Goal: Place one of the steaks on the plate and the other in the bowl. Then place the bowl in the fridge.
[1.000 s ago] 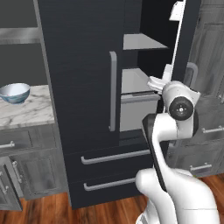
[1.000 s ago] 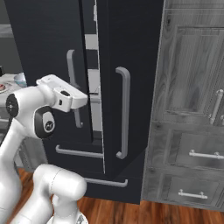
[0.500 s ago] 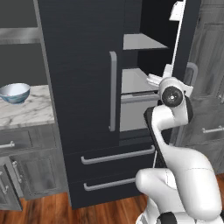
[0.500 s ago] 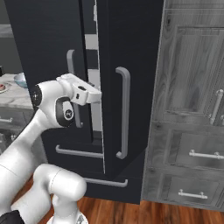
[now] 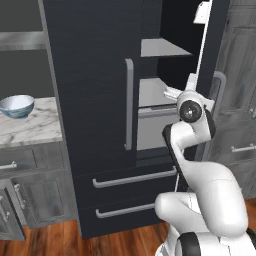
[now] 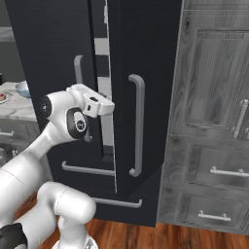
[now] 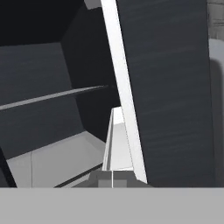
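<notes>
Pale blue bowl [image 5: 16, 106] on the marble counter [image 5: 31, 131] well left of the fingers, black fridge [image 5: 95, 100] with its right door [image 6: 146, 73] ajar, gripper [image 5: 172, 92] pressed shut on nothing, at that door's inner edge, grey shelves [image 7: 57, 94] beyond the fingertips.

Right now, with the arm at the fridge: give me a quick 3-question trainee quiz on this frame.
1. True or false: the fridge has its right door swung partly open.
2. Where is the bowl? A) on a fridge shelf B) on the marble counter C) in the claw
3. Fill in: the claw, at the door's inner edge, is ____ (open/shut).

Key: 1 true; 2 B; 3 shut, holding nothing.
</notes>
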{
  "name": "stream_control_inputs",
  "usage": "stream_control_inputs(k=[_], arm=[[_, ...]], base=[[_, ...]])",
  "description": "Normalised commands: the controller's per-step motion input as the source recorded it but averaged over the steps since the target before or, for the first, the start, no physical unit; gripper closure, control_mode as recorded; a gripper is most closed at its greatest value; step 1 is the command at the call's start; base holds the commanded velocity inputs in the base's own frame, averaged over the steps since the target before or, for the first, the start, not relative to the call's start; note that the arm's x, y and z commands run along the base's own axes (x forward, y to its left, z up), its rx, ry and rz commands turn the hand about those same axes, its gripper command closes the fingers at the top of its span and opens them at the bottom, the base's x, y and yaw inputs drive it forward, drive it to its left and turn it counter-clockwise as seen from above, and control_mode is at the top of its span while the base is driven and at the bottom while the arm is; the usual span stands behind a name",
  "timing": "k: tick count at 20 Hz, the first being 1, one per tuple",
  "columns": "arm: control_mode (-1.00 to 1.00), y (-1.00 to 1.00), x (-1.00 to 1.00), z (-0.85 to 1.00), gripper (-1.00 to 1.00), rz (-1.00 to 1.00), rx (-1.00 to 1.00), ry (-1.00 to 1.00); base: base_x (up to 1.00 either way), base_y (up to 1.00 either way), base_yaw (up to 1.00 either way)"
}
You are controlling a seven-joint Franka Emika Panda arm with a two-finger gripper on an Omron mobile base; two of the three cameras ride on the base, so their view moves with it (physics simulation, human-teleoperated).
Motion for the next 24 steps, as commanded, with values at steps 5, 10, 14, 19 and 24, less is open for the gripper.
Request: stream_control_inputs(k=[5,10,14,19,24], arm=[[-1.00,-0.08,0.55,-0.02,1.00,0.00,0.00,0.04],[-1.00,-0.57,0.62,-0.03,1.00,-0.01,0.06,0.14],[-1.00,-0.94,0.37,-0.14,1.00,-0.04,0.09,0.17],[-1.00,-1.00,-0.43,-0.02,1.00,-0.07,0.16,0.06],[-1.00,-1.00,-0.84,-0.12,1.00,-0.01,0.18,-0.13]], base=[[0.00,0.00,0.00],[0.00,0.00,0.00],[0.00,0.00,0.00],[0.00,0.00,0.00],[0.00,0.00,0.00]])
